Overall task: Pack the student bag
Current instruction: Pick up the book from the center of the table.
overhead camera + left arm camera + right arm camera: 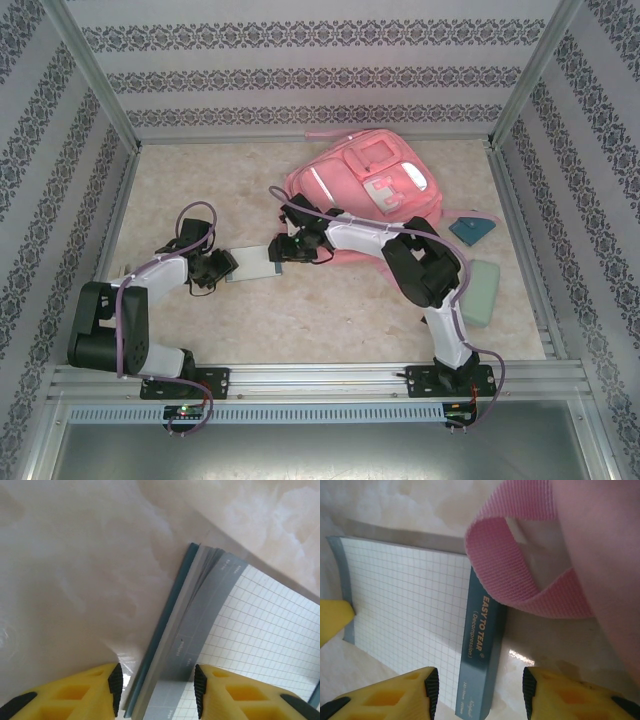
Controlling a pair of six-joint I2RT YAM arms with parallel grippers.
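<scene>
The pink student bag (350, 180) lies flat at the back middle of the table, front pockets facing up. A grid-paper notepad (254, 264) with a blue-grey binding lies on the table just off the bag's front left corner. My left gripper (222, 266) is at the pad's left end, and its open jaws (157, 685) straddle the grey edge of the notepad (260, 625). My right gripper (283, 248) is at the pad's right end. It stands open (479, 690) over the blue binding of the notepad (405, 610). A pink strap loop (520, 575) rests on that binding.
A teal triangular object (473, 229) lies right of the bag. A pale green case (482, 290) sits near the right rail. Patterned walls and metal posts enclose the table (330, 315) on three sides.
</scene>
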